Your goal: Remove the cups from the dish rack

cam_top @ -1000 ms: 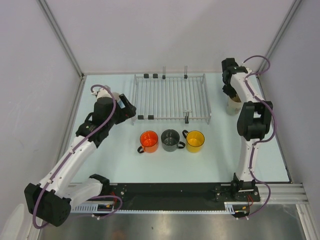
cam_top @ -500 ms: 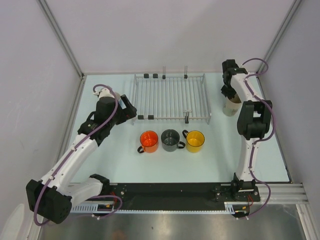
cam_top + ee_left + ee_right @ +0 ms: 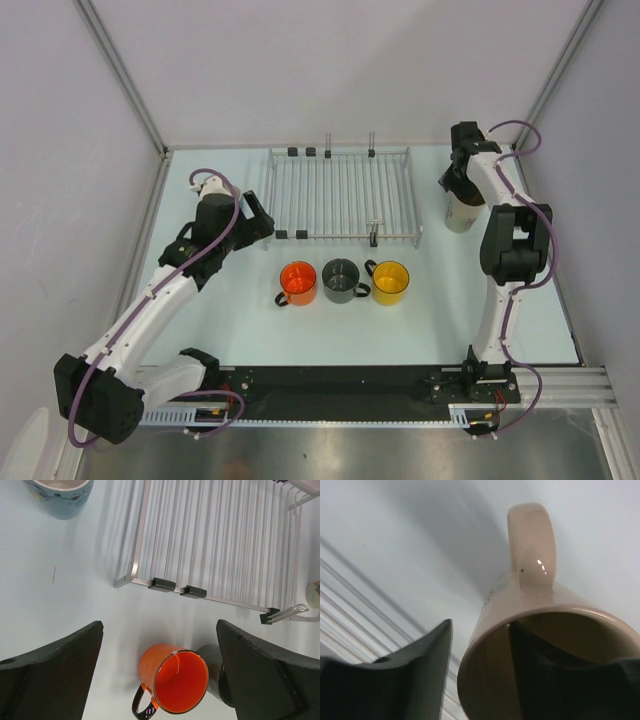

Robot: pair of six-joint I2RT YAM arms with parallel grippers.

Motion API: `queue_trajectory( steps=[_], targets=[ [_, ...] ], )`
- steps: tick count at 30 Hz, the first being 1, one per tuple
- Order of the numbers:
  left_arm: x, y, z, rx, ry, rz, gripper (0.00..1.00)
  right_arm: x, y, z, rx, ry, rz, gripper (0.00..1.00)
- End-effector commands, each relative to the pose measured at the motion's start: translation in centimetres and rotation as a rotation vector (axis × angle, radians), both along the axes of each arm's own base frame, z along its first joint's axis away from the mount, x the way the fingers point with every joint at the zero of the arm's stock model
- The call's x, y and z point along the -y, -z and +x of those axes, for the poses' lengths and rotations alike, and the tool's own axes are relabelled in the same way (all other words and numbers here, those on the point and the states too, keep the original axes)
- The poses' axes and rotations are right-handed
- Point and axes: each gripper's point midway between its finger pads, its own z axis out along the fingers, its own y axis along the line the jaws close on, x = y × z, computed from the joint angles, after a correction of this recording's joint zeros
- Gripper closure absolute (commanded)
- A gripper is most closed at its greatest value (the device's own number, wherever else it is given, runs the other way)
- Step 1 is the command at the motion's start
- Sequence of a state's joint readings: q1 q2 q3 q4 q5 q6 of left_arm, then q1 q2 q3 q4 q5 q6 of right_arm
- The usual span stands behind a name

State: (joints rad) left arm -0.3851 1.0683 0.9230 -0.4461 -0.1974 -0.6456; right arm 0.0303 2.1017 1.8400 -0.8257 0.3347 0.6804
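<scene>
My right gripper (image 3: 481,639) loosely astride the rim of the tall glossy cream-beige mug (image 3: 520,592), looped handle beyond, my left gripper (image 3: 160,626) wide, empty

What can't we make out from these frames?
- Light blue cup: left wrist view, cut off by the top edge; top view, not seen, presumably under the left arm.
- Dark grey cup: left wrist view, mostly behind the left end effector.
- Right end effector grip on cream cup: right wrist view, fingers straddle the wall, contact unclear; top view, right arm covers it.
</scene>
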Motion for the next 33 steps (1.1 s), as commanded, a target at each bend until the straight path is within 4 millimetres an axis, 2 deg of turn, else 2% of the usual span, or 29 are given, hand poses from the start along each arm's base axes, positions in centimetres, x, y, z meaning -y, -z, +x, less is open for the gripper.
queue_trajectory(
  steps=[1, 2, 3, 4, 5, 6, 7, 8, 9, 11, 12, 13, 15, 16, 18, 19, 20, 21, 22, 24, 25, 27, 32, 33],
  targets=[
    [-0.4, -0.9, 0.0, 0.034, -0.015, 0.02, 0.0, 0.1, -8.5, 1.2, 0.223, -0.008, 0.028, 0.2],
    [-0.4, -0.9, 0.1, 0.035, -0.011, 0.024, 0.0, -0.1, -9.8, 1.3, 0.257, -0.016, 0.032, 0.14],
    [-0.4, -1.0, 0.1, 0.035, -0.011, 0.026, 0.0, -0.2, -12.4, 0.9, 0.31, -0.013, 0.03, 0.1],
    [-0.4, -1.1, 0.1, 0.039, -0.013, 0.028, 0.0, -0.4, -13.9, 0.9, 0.349, -0.015, 0.034, 0.03],
    [-0.6, -1.1, 0.2, 0.041, -0.017, 0.035, 0.0, -0.5, -15.4, 0.8, 0.388, -0.019, 0.033, 0.0],
    [-0.7, -1.4, 0.3, 0.049, -0.021, 0.038, 0.0, -0.8, -18.6, -0.1, 0.46, -0.024, 0.033, 0.0],
    [-0.7, -1.6, 0.3, 0.053, -0.02, 0.041, 0.0, -1.8, -19.3, -0.8, 0.478, -0.049, 0.031, 0.0],
    [-0.8, -1.9, 0.2, 0.063, -0.016, 0.048, 0.0, -2.7, -22.6, -2.0, 0.577, -0.068, 0.01, 0.0],
    [-0.7, -2.0, 0.1, 0.067, -0.011, 0.052, 0.0, -4.5, -26.1, -4.4, 0.67, -0.115, 0.018, 0.0],
    [-0.5, -1.9, -0.2, 0.071, 0.01, 0.077, 0.0, -6.4, -25.5, -6.3, 0.72, -0.182, -0.036, 0.0],
    [-0.5, -2.0, -0.4, 0.08, 0.011, 0.085, 0.0, -7.1, -26.1, -7.8, 0.762, -0.208, -0.053, 0.0],
    [-0.4, -2.1, -0.7, 0.087, 0.025, 0.106, 0.0, -9.3, -25.9, -10.4, 0.815, -0.281, -0.071, 0.0],
    [-0.4, -1.8, -1.4, 0.092, 0.025, 0.159, 0.0, -10.5, -25.4, -13.0, 0.853, -0.312, -0.074, 0.0],
    [0.0, -1.7, -1.8, 0.093, 0.039, 0.174, 0.0, -11.6, -24.1, -15.1, 0.853, -0.346, -0.063, 0.0],
    [-0.4, -1.6, -2.2, 0.087, 0.025, 0.229, 0.0, -12.4, -21.9, -17.0, 0.802, -0.374, -0.064, 0.0],
    [0.2, -1.8, -2.5, 0.092, 0.042, 0.251, 0.0, -13.0, -22.0, -18.6, 0.816, -0.389, -0.063, 0.0],
    [0.1, -1.8, -2.7, 0.09, 0.038, 0.275, 0.0, -13.4, -20.4, -19.4, 0.786, -0.405, -0.082, 0.0],
    [-0.5, -1.6, -3.0, 0.084, 0.015, 0.319, 0.0, -13.5, -19.7, -20.3, 0.77, -0.415, -0.102, 0.0],
    [-0.2, -1.6, -3.5, 0.087, 0.032, 0.332, 0.0, -14.0, -19.9, -21.6, 0.785, -0.429, -0.118, 0.0],
    [-0.1, -1.3, -4.0, 0.087, 0.048, 0.34, 0.0, -13.2, -18.5, -22.7, 0.751, -0.422, -0.194, 0.0],
    [-0.2, -0.9, -4.4, 0.086, 0.054, 0.338, 0.0, -13.8, -18.2, -23.6, 0.747, -0.451, -0.195, 0.0],
    [0.0, -0.5, -4.9, 0.082, 0.075, 0.321, 0.0, -13.5, -17.0, -24.5, 0.714, -0.457, -0.221, 0.0],
    [-0.5, 0.7, -5.9, 0.068, 0.079, 0.314, 0.0, -14.8, -14.3, -26.4, 0.666, -0.548, -0.256, 0.0],
    [-0.6, 0.7, -5.9, 0.065, 0.069, 0.311, 0.01, -14.5, -13.9, -26.6, 0.661, -0.542, -0.28, 0.0]
  ],
)
